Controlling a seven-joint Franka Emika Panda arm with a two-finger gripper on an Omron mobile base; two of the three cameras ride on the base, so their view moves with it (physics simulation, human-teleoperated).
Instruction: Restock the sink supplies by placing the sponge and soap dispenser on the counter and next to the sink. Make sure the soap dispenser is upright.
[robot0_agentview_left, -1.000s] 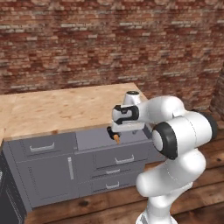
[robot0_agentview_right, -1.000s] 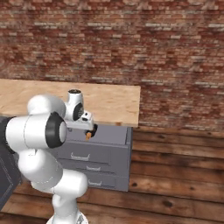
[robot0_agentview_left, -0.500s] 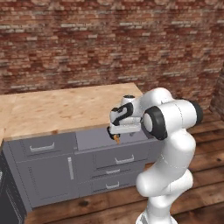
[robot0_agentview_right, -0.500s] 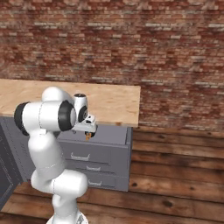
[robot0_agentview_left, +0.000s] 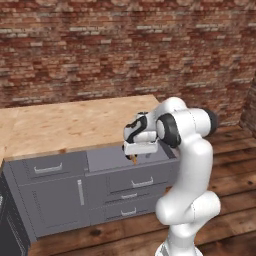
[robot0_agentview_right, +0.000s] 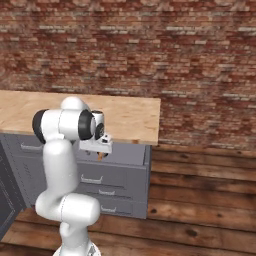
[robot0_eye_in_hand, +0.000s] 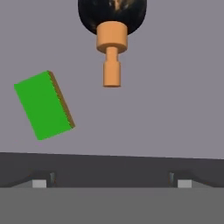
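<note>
The two-finger claw (robot0_agentview_left: 134, 159) hangs spread and empty over an open grey drawer (robot0_eye_in_hand: 175, 96) under the light tan wood-grain counter (robot0_agentview_left: 75, 125). Below it lie the black-and-orange soap dispenser (robot0_eye_in_hand: 112, 35), on its side, and just beside it the flat bright-green sponge (robot0_eye_in_hand: 43, 105). Judging by this, neither is yet picked; both placements remain.

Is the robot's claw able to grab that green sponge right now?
Probably yes. The claw is open and hangs above the open drawer. The sponge lies flat on the drawer floor, apart from the soap dispenser, with nothing over it.
</note>
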